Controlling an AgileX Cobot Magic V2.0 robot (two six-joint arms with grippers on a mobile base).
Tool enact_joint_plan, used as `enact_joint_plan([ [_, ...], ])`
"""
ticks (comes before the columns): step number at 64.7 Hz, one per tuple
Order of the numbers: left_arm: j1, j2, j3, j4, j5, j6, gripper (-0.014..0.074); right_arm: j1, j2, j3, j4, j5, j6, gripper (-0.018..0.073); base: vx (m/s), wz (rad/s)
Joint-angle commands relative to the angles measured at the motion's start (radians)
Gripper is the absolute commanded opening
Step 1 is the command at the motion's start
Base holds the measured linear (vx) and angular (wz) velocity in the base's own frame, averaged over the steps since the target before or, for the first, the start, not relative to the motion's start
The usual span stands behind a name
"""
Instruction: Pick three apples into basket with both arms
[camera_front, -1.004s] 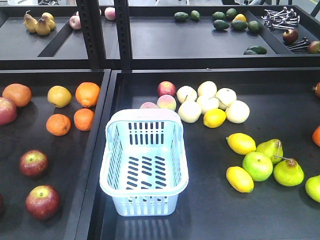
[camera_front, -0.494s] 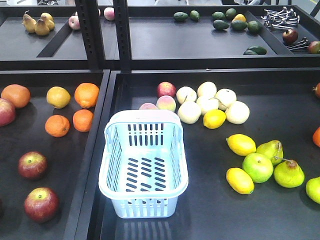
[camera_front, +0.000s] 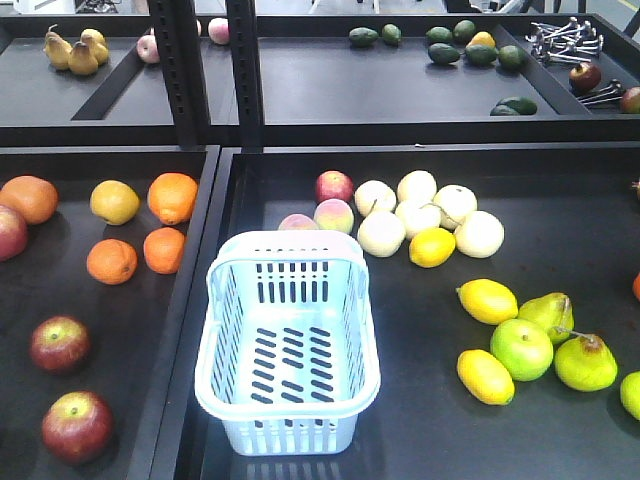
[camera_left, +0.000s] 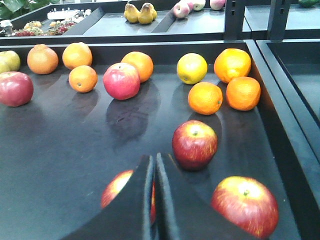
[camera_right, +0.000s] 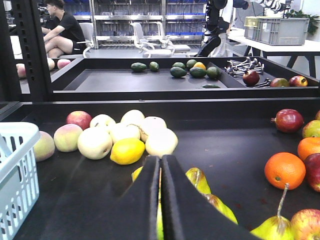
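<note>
- Left claw (camera_left: 154, 165) pressed together on nothing, poised above my apples (camera_left: 194, 145) (likely first pick).
- Right claw (camera_right: 160, 165) likewise; I judge the basket (camera_front: 288, 408) sits central so both reach.

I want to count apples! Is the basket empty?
Empty. The pale blue slotted plastic basket shows only its bare slotted bottom, with no fruit inside.
</note>
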Motion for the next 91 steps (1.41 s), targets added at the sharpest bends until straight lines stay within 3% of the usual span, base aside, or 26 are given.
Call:
enact_joint_plan([
  [1, -0.009, -0.018, 0.010, 0.002, -0.062, -0.002, -0.0007, -0.002, -0.003, 0.012, -0.008, -0.073, -0.006, -0.0008, 0.06, -0.03],
  [91, -0.009, -0.018, 0.010, 0.002, -0.062, -0.002, -0.0007, -0.002, -0.003, 0.012, -0.008, -0.073, -0.006, -0.0008, 0.02, -0.01],
])
